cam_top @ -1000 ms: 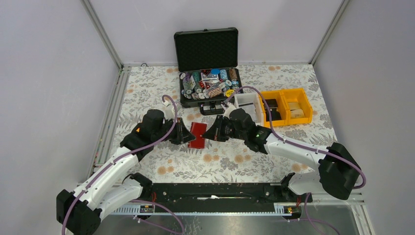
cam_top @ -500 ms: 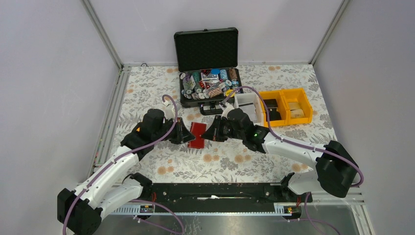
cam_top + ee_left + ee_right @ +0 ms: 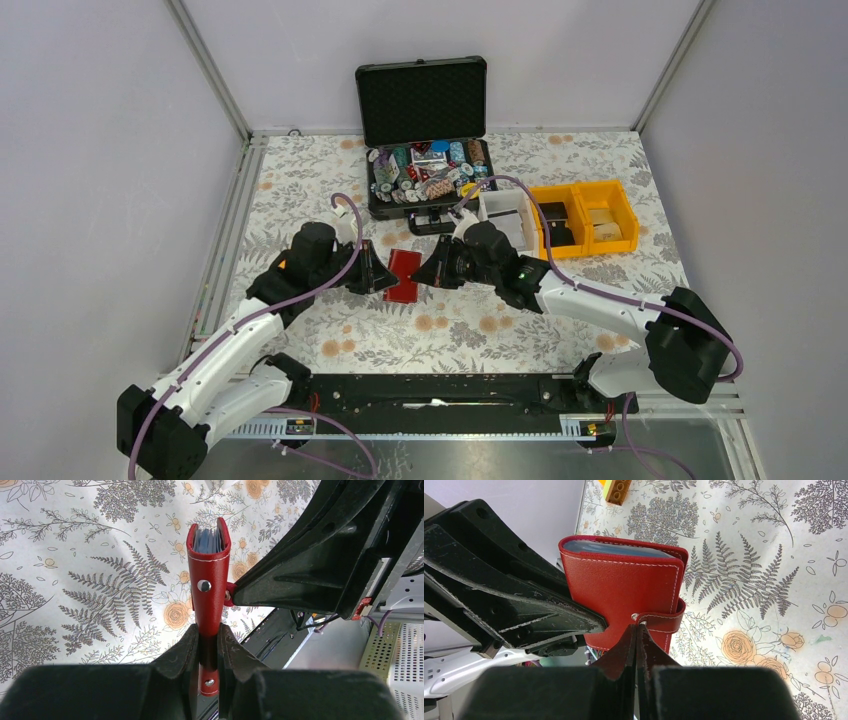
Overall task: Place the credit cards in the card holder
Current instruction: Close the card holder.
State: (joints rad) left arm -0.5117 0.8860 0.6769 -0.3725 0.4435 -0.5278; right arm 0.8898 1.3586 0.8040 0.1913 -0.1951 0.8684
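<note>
1. The table [image 3: 460, 330] carries a floral cloth and takes up the whole work area.
2. A black case [image 3: 422, 100] stands at the far edge with its lid raised. Its tray is full of assorted small items.
3. Yellow bins [image 3: 575, 191] sit to the right of the case, beyond a white bin.
4. My left claw [image 3: 378, 272] and my right claw [image 3: 425, 275] face each other at mid-table, in front of the case, with only the task item between them.
5. The card holder [image 3: 403, 276] is dark red and folded closed. My left claw [image 3: 207, 630] is clenched on its spine, one finger on each face, and holds it edge-on. I cannot tell whether it touches the cloth.
6. The credit cards [image 3: 207, 539] are inside the holder. Only their pale blue edges show, at the open end [image 3: 614, 548] between the two covers.
7. The snap tab [image 3: 664, 620] wraps around the holder's side. My right claw [image 3: 636, 627] is fully clenched, with its tips meeting at the tab's stud. I cannot tell whether any leather is pinched between them.
</note>
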